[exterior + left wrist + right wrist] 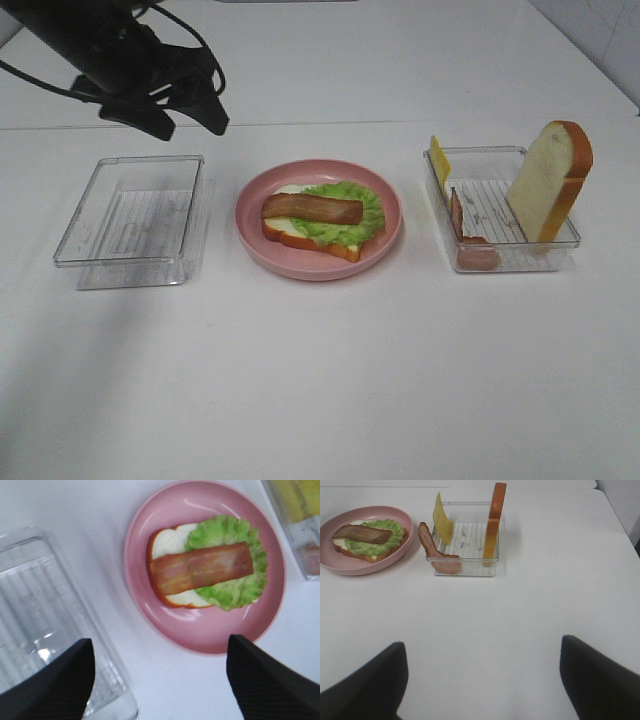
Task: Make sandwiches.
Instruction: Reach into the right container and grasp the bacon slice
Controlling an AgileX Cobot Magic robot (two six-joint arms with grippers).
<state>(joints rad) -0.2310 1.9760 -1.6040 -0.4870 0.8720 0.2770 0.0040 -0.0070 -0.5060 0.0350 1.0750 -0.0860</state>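
On the pink plate [392, 205] lies a stack: a bread slice [283, 231], green lettuce [368, 206], and a bacon strip [312, 208] on top. The stack also shows in the left wrist view [200, 570]. In the right clear tray [520, 246] a second bread slice [548, 180] stands upright, a yellow cheese slice [439, 158] leans at the far left corner, and another bacon strip [468, 238] leans over the left wall. My left gripper [185, 118] is open and empty, high behind the left tray. My right gripper [482, 680] is open and empty, over bare table in front of the right tray.
An empty clear tray [120, 262] stands left of the plate; it also shows in the left wrist view [35, 605]. The white table [320, 380] stretches wide in front of all three. The right arm is out of the exterior view.
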